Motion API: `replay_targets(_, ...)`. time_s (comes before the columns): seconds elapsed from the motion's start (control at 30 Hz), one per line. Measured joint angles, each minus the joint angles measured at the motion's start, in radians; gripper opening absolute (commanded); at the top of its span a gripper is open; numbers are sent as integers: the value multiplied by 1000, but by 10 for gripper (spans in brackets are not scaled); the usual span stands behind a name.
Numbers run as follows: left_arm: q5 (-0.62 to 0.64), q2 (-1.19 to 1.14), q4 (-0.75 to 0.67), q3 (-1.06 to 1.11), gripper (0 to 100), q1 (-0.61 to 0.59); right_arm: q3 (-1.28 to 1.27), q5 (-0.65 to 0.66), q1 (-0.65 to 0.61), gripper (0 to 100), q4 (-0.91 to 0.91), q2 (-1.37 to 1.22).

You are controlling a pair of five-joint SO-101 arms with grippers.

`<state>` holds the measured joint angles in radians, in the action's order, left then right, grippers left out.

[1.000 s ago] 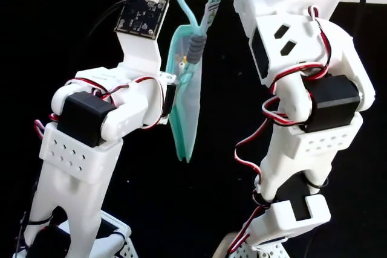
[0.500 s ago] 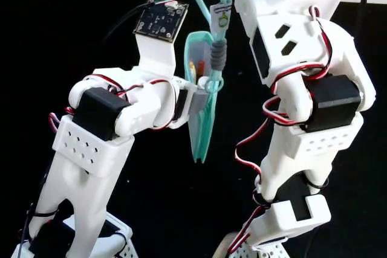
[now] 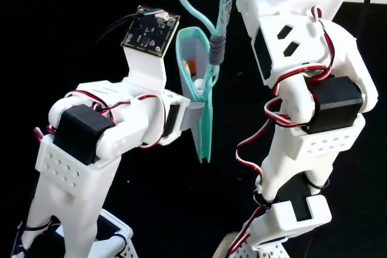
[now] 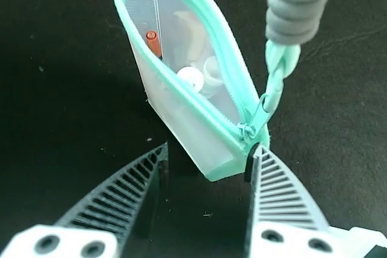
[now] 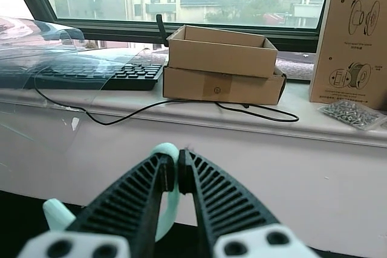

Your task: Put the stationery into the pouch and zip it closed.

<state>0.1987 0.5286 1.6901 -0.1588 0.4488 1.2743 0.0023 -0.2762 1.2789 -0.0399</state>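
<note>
Above black desk (image 4: 60, 58), right jaws are clenching the strap (image 5: 164, 151), hanging the pouch (image 4: 181, 131) midair, stationery (image 4: 192, 77) inside; left jaws, released, are straddling its zipper slider (image 4: 248, 131). Zipping looks next: clamp, pull.

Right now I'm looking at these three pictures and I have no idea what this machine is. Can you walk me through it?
These are two small white robot arms, the left arm and the right arm, seen from a camera above a black table. The other two pictures come from a camera on each arm's wrist. The right gripper is pinched shut on the mint strap, so the pouch hangs in the air. The left gripper is open, one finger on either side of the end where the zip slider sits. The zip is not yet closed. Inside are an orange-tipped pen and some white pieces.
</note>
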Motion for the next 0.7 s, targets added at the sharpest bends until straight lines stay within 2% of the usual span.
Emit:
replay_targets(0.23,0,37,3,0,231,2,0,0,0,5,0,0)
replay_targets(0.37,46,43,3,0,231,12,0,0,0,5,0,0)
replay_targets(0.6,66,43,12,0,231,149,0,0,0,5,0,0)
replay_targets(0.7,103,43,12,0,229,169,0,-26,0,5,0,0)
